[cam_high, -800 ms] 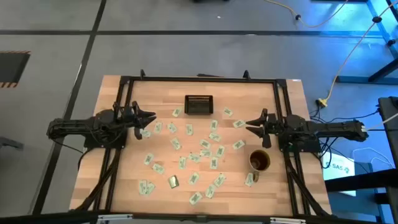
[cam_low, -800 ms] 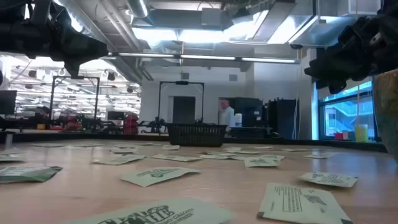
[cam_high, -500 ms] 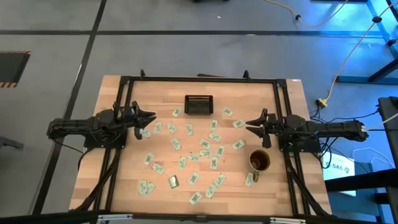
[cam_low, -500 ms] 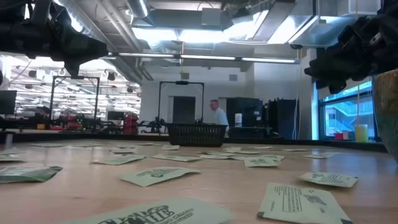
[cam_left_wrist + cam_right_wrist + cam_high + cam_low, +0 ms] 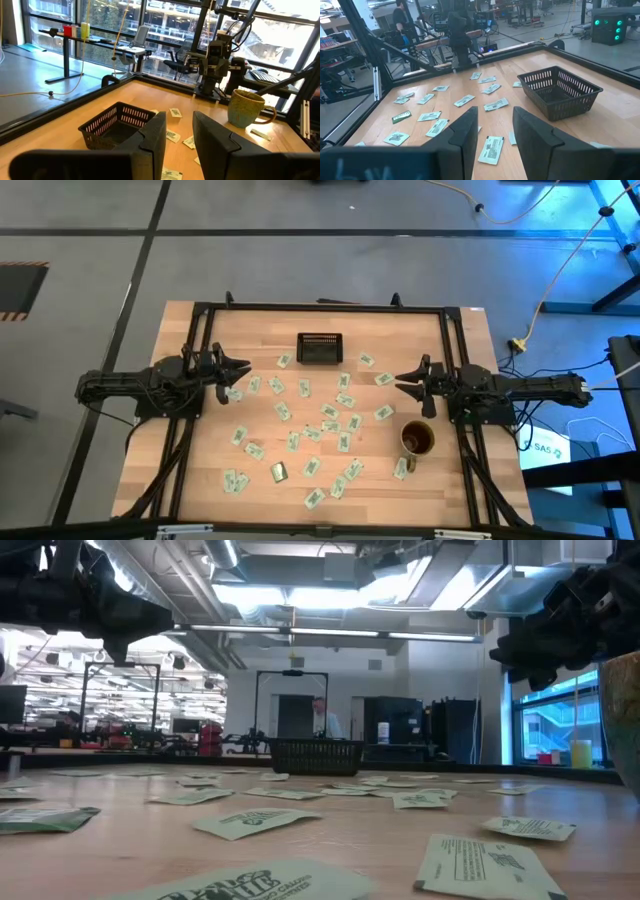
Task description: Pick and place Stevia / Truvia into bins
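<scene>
Overhead, the packets [image 5: 316,423] lie scattered across the table [image 5: 200,480], near the black bin [image 5: 320,348]; the left gripper [image 5: 240,370] and right gripper [image 5: 402,383] hover at opposite edges. At table height, packets lie before the bin. Each wrist view shows its own fingers [image 5: 152,140] apart, holding nothing.

Pale green-and-white flat paper sweetener packets [image 5: 343,442] with dark print, one gold-toned packet [image 5: 279,471]. Black slatted plastic tray [image 5: 320,348]. Brownish-gold speckled ceramic mug [image 5: 417,438]. Light striped butcher-block wooden tabletop [image 5: 260,320], black metal frame [image 5: 320,307]. Both robot arms dark.
</scene>
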